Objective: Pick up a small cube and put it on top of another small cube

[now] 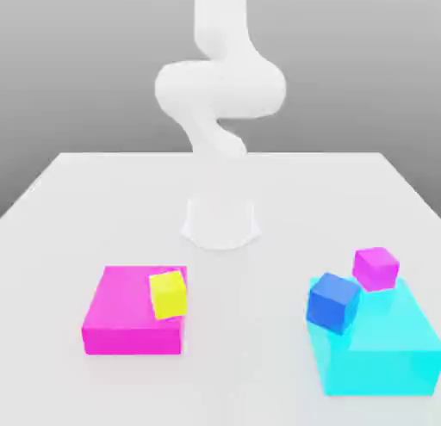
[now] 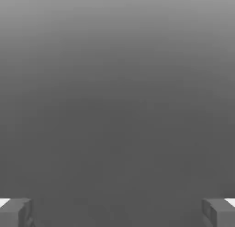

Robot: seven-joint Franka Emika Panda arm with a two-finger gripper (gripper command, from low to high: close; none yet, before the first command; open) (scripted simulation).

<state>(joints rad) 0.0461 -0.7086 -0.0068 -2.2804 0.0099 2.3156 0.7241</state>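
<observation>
Two fingers point(image 2: 19, 213) stand apart (nothing between), hand point(image 2: 117, 213) open.

A plain grey wall point(image 1: 86, 71) stands behind the pale tabletop point(image 1: 112, 200).

The robot arm point(image 1: 220, 89) is white and smooth, with rounded joints, at the top centre of the exterior view. Its base point(image 1: 220, 224) is white also.

Bare tabletop point(image 1: 245, 347) lies open between the magenta point(image 1: 133, 295) and cyan blocks point(image 1: 388, 330).
</observation>
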